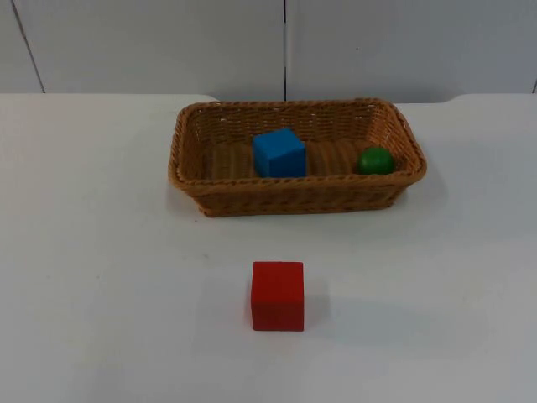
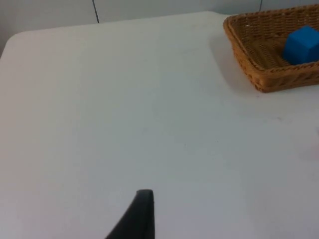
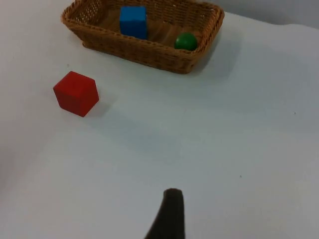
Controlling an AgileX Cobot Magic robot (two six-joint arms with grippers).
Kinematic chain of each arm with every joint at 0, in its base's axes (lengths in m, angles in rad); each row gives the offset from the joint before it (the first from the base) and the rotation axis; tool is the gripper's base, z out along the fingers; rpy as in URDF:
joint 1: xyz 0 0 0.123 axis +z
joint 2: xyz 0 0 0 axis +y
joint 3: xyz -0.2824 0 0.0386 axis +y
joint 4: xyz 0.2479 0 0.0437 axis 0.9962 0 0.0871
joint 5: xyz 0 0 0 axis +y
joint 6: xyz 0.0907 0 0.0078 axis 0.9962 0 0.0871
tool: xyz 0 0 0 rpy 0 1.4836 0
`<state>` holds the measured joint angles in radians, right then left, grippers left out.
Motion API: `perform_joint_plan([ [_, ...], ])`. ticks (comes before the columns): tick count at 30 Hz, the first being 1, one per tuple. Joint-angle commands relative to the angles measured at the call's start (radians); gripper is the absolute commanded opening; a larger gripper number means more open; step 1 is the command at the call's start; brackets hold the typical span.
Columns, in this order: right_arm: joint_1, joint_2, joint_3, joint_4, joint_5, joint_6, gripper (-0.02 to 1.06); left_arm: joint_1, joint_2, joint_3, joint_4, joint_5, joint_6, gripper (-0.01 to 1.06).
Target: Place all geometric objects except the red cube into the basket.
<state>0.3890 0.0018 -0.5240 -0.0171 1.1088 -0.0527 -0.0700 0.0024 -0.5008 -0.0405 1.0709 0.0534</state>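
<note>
A woven brown basket [image 1: 189,172] stands at the back middle of the table. Inside it lie a blue cube [image 1: 279,153] near the centre and a green ball [image 1: 375,160] at the right end. The red cube [image 1: 278,295] sits alone on the table in front of the basket. My left gripper [image 2: 142,216] waits above bare table, well left of the basket [image 2: 264,82], with the blue cube [image 2: 301,45] in sight. My right gripper [image 3: 169,214] waits over the table to the right and front, facing the red cube [image 3: 76,93], the basket [image 3: 149,55], the blue cube [image 3: 133,21] and the green ball [image 3: 186,41].
The white table top [image 1: 101,277] spreads wide on both sides of the red cube and in front of it. Behind the basket the table ends at the grey partition wall [image 1: 151,42].
</note>
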Motion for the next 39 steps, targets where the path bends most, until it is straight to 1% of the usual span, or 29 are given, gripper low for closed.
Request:
perform_joint_plan([
  [1, 0.005, -0.002, 0.009, -0.006, -0.03, 0.003, 0.72, 0.001, -0.002, 0.006, 0.004, 0.003, -0.006, 1.05],
  [11, 0.005, -0.002, 0.009, -0.006, -0.03, 0.003, 0.73, 0.001, -0.002, 0.005, 0.006, 0.003, -0.007, 1.05],
  [12, 0.005, -0.002, 0.009, -0.006, -0.03, 0.003, 0.76, 0.001, -0.002, 0.005, 0.006, 0.003, -0.007, 1.05],
  [13, 0.005, -0.002, 0.009, -0.006, -0.03, 0.003, 0.81, 0.001, -0.002, 0.005, 0.006, 0.003, -0.007, 1.05],
  [14, 0.005, -0.002, 0.009, -0.006, -0.03, 0.003, 0.81, 0.001, -0.002, 0.005, 0.006, 0.003, -0.007, 1.05],
  [15, 0.005, -0.002, 0.009, -0.006, -0.03, 0.003, 0.87, 0.001, -0.002, 0.005, 0.006, 0.003, -0.007, 1.05],
  [17, 0.005, -0.002, 0.009, -0.006, -0.03, 0.008, 1.05, 0.001, -0.002, 0.005, 0.006, 0.003, -0.01, 1.05],
  [25, 0.005, -0.002, 0.009, -0.006, -0.03, 0.01, 1.05, 0.001, -0.002, 0.005, 0.012, 0.003, -0.016, 1.05],
  [26, 0.005, -0.002, 0.009, -0.002, -0.03, 0.012, 1.05, 0.001, -0.002, 0.005, 0.012, 0.003, -0.016, 1.05],
  [27, 0.005, -0.002, 0.009, 0.017, -0.03, 0.034, 1.05, 0.001, -0.002, 0.005, 0.012, 0.003, -0.016, 1.05],
  [29, 0.005, -0.002, 0.009, 0.028, -0.03, 0.036, 1.05, 0.001, -0.002, 0.005, 0.01, 0.003, -0.016, 1.05],
  [36, 0.005, -0.002, 0.009, 0.028, -0.03, 0.036, 1.05, 0.001, -0.002, 0.005, 0.014, 0.003, -0.016, 1.05],
  [39, -0.033, -0.002, 0.009, 0.028, -0.03, 0.036, 1.05, 0.001, -0.002, 0.005, 0.023, 0.003, -0.016, 1.05],
])
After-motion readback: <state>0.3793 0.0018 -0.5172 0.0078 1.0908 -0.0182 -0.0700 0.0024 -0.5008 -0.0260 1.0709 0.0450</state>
